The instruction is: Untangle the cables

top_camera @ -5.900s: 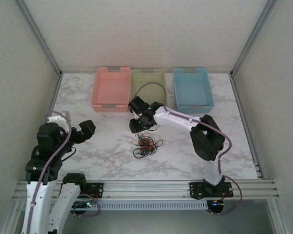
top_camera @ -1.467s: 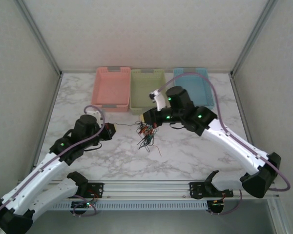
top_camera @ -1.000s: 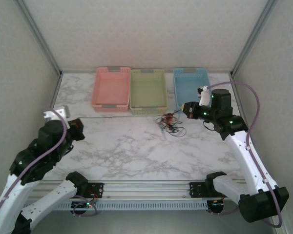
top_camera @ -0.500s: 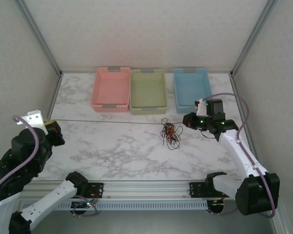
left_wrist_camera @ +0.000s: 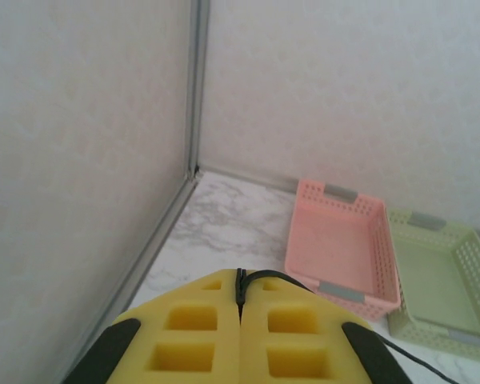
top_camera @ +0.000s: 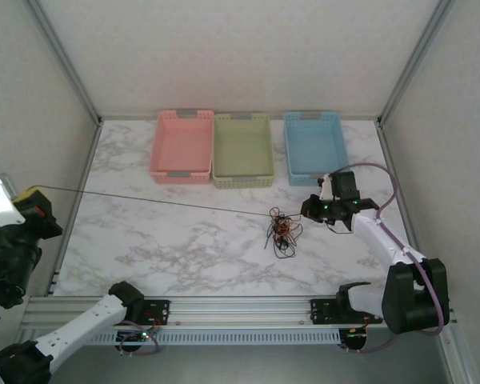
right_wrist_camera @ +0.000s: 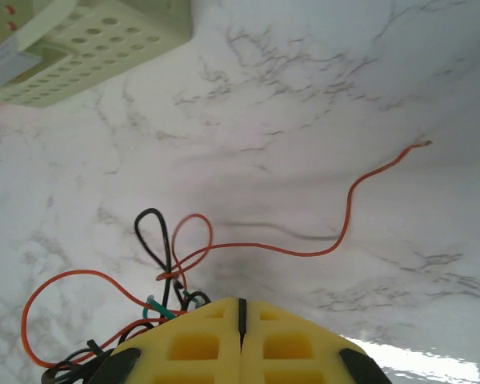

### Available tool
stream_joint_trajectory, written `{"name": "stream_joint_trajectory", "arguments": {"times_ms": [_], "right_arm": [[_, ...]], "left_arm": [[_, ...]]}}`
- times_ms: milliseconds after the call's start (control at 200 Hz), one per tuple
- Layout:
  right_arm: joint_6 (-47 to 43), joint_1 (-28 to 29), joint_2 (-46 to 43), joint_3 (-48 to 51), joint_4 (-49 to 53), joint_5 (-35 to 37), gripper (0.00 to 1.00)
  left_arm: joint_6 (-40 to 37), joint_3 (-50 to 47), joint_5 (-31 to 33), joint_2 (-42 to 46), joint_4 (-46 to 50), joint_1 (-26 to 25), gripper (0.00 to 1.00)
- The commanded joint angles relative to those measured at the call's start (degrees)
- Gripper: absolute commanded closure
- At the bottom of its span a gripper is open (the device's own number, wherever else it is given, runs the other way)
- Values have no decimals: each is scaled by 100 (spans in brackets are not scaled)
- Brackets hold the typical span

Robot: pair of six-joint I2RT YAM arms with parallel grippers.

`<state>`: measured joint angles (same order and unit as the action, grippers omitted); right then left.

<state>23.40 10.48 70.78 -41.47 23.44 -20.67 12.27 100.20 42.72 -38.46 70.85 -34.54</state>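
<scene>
- Overhead, the left gripper [top_camera: 38, 202] sits far out at the left edge. One thin black cable [top_camera: 156, 201] runs taut from it to the small tangle of thin black, green and orange cables [top_camera: 280, 230].
- That tangle lies on the white marbled tabletop [top_camera: 184, 248], just beside the right gripper [top_camera: 307, 210]. Seemingly one arm anchors the knot while the other draws a strand free.
- At the back, a pink plastic basket [top_camera: 182, 146], a pale green plastic basket [top_camera: 242, 150] and a blue plastic basket [top_camera: 316, 146] stand in a row, probably for sorted colours.
- From the left wrist, the yellow padded fingers [left_wrist_camera: 192, 328] are pressed together, pinching the thin black cable [left_wrist_camera: 260, 274] in their seam.
- From the right wrist, the yellow fingers [right_wrist_camera: 188, 344] are closed too, apparently gripping the tangle [right_wrist_camera: 164, 300] by its edge. A loose orange strand [right_wrist_camera: 348, 212] trails over the marble.
</scene>
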Motion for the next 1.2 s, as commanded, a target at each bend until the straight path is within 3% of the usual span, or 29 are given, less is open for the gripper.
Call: {"name": "stream_joint_trajectory", "arguments": {"times_ms": [0,421,626,771,1016,1196], "right_arm": [[-60,-103,152,157,-28,779,100],[33,-102,665,319,-409,1026,100],[81,-104,718,377,-490,1133,100],[61,-105,696,386,-514,1097,100],[49,-104,380,465,-657,717,100],[12,-107,329,429,-591,553,100]], "left_arm": [[-443,576,720,-92,-37,31,100],[-1268,2479,624,-992,-433,1,100],[-1577,3189,856,-1393,-789,-361,100],[-1489,3184,594,-1616,-722,-395,100],[-1079,2110,-819,-1796,-594,-392,100],[-946,1962,-1229,-2033,-653,-388,100]]}}
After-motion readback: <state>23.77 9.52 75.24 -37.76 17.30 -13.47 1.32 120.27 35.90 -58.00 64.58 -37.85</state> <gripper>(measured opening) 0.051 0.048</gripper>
